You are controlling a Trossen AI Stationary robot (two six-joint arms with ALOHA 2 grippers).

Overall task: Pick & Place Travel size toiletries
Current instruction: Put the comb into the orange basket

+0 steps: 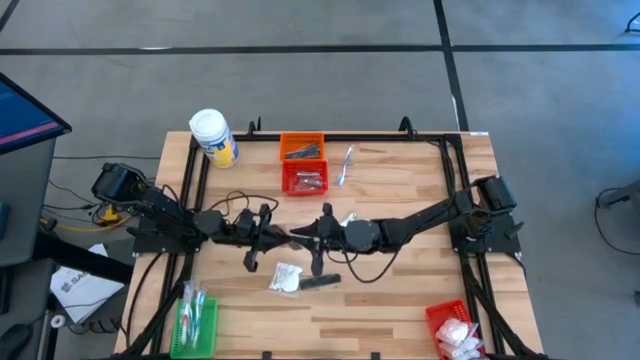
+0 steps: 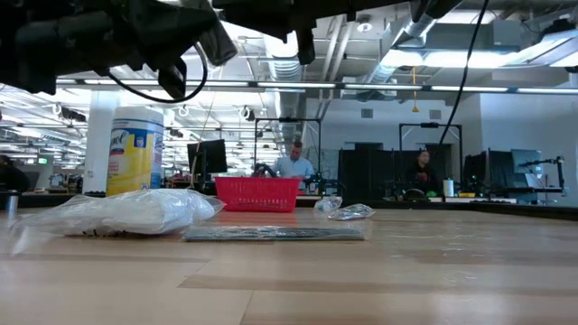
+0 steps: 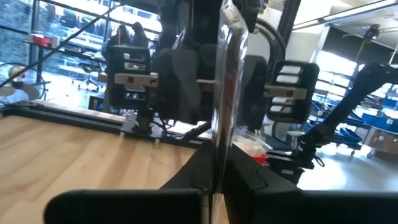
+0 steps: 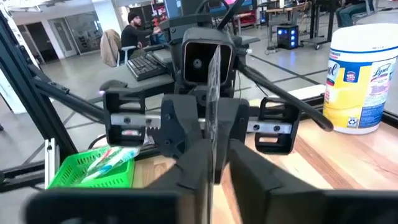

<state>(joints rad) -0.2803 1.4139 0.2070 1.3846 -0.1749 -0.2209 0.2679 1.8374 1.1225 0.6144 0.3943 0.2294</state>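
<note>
My two grippers meet tip to tip above the table's middle, with a thin clear-plastic packet standing edge-on between them. My left gripper is shut on its near end. My right gripper has its fingers slightly apart around the other end. Below them on the table lie a white packet in clear wrap, a dark flat comb and a silver sachet. A blue-and-white toothbrush lies beside the red basket. My left gripper pinches the clear packet's lower edge between its two fingers, coming level from the table's left. The packet stands upright on edge, lifted clear of the table. My right gripper comes level from the table's right. The packet lies against one finger, and a narrow gap shows at the other.
An orange basket and a red basket with items stand at the far middle. A white jar with a yellow label is at the far left, a green basket near left and a red basket near right.
</note>
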